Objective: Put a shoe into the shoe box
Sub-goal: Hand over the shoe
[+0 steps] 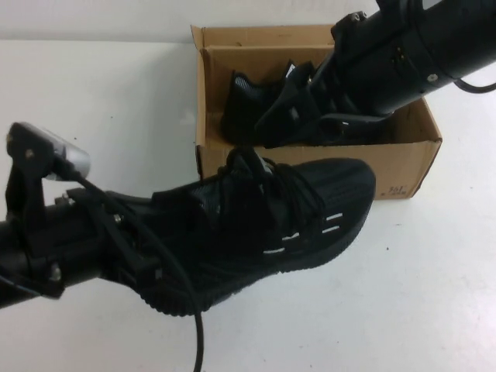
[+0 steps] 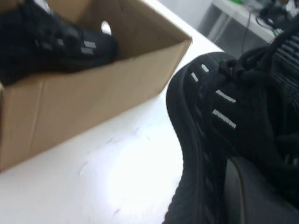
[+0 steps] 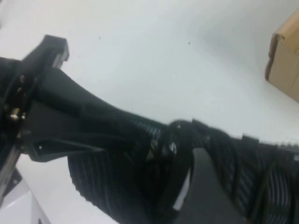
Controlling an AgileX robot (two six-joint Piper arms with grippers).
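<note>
The left gripper (image 1: pixel 164 236) is above the near left of the white table (image 1: pixel 403 302), its jaws pinched together on the heel collar of the black knit sneaker (image 1: pixel 294 205) with pale-grey side dashes. That sneaker hangs in the air outside the box, toe pointing right and close against the near wall. A pinch on soft knit at one end is a weak hold. If the arm lifts further, the long toe will likely droop and swing, and the collar could slip free. The loose black laces could also snag on the cardboard rim. The left arm's black cable (image 1: pixel 182 291) hangs just beside the heel and could catch the ribbed sole as the arm moves.

To the right and farther back stands the brown corrugated cardboard shoe box (image 1: pixel 407 159), open at the top. A second black sneaker (image 1: pixel 246 99) already lies inside it, filling most of its length. A shoe brought in too low would probably strike the near wall and push the light box away, and one set down carelessly would land on the second sneaker.

The right gripper (image 1: pixel 310 105) hangs over the box interior, above that second sneaker. Whether its jaws are apart or closed on anything I cannot tell. It occupies the entry path, so the two arms risk colliding there.
</note>
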